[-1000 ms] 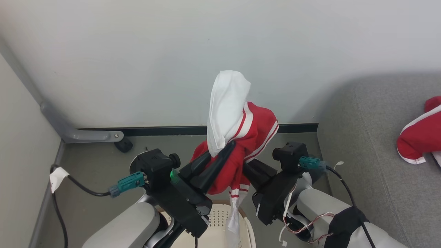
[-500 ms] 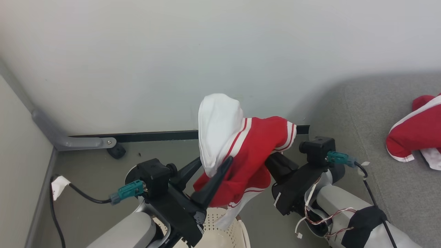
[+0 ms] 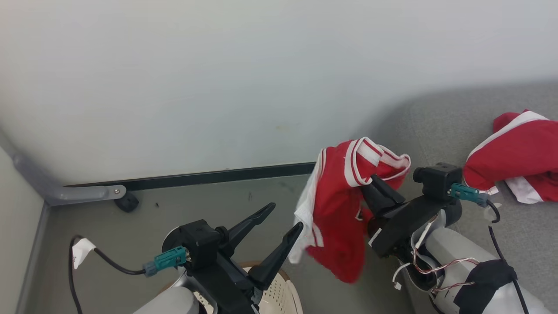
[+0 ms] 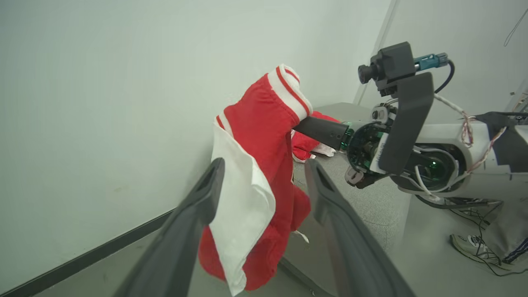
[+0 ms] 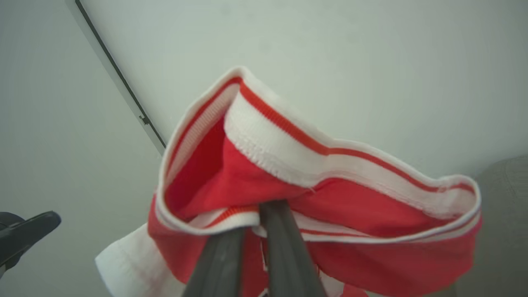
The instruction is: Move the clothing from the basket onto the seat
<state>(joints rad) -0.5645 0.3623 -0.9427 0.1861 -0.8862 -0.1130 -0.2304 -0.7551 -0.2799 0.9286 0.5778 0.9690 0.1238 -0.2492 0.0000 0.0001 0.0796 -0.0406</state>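
Far to the left of the left gripper (image 3: 286, 215): grey bracket (image 3: 83, 192) at the foot of the pale wall (image 3: 218, 87), bolted low above the grey floor (image 3: 130, 226).

Left gripper: fingers spread wide, pointing up and to the right, gripping nothing.

Directly beneath and behind its wrist: basket (image 3: 285, 279), cream, perforated, brown rim, cut off by the bottom edge of the head view. Contents not visible.

Just right of the left fingertips: held garment (image 3: 340, 205), red with white striped band and a white panel, hanging in the air above the floor. White panel close beside the nearer left fingertip; contact there not determinable. In the left wrist view, seen between and beyond the two spread fingers.

Right gripper (image 5: 255, 215): fingers pressed together, clamped on the striped band at the top of the held garment, cloth draped over and below the fingertips.

Right of and beyond the right gripper: seat (image 3: 436, 126), grey upholstery, rounded edge.

Further right on the seat cushion, close beside the right gripper's camera in the head view: second garment (image 3: 514, 157), red with white trim, lying crumpled.

In the left wrist view, below the right forearm: a person's shoe (image 4: 466, 246) on the floor.
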